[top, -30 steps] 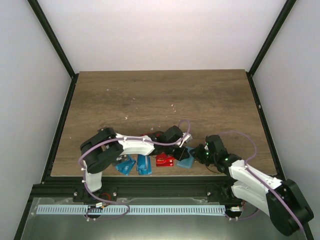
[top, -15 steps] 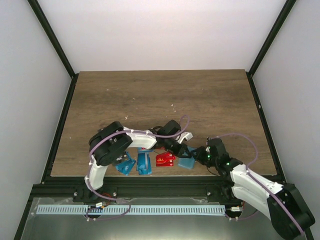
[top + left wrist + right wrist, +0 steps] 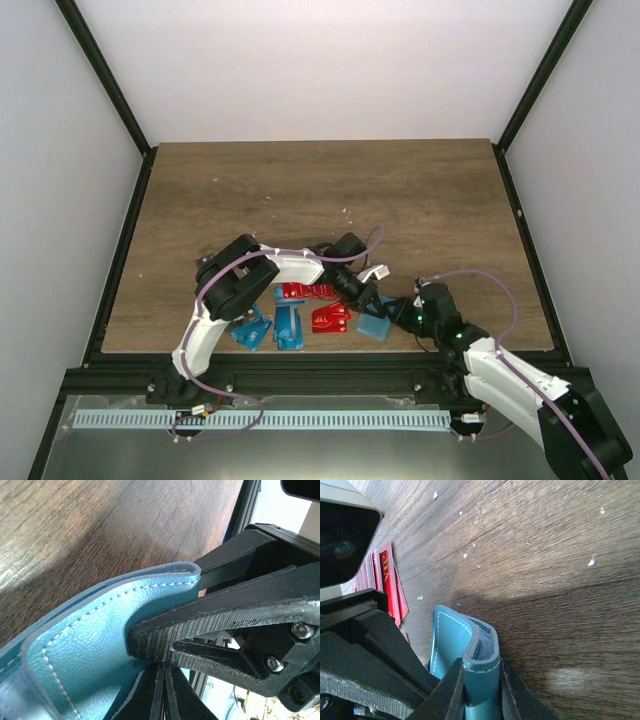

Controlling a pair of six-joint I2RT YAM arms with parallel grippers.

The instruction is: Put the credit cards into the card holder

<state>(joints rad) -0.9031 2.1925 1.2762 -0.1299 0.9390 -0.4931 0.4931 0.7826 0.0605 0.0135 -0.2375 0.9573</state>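
Note:
The teal card holder [image 3: 375, 326] stands near the table's front edge, right of centre. My right gripper [image 3: 400, 312] is shut on its end, and in the right wrist view [image 3: 482, 696] the squeeze bows the holder [image 3: 451, 640] open. My left gripper [image 3: 362, 293] is right against the holder from the left. In the left wrist view [image 3: 165, 682] it is shut, its dark fingertips against the holder [image 3: 95, 645]. Red cards [image 3: 305, 292] [image 3: 330, 319] and blue cards [image 3: 250, 330] [image 3: 288, 328] lie to the left.
The right gripper's ribbed finger [image 3: 215, 617] fills the right of the left wrist view. Red cards [image 3: 390, 582] lie just beyond the left gripper body in the right wrist view. The black front rail [image 3: 320, 368] runs just below the cards. Small white crumbs [image 3: 346, 212] dot the wood.
My left gripper has stayed at the holder and tilted, uncovering the upper red cards. My right gripper has kept its hold and shifted the holder slightly.

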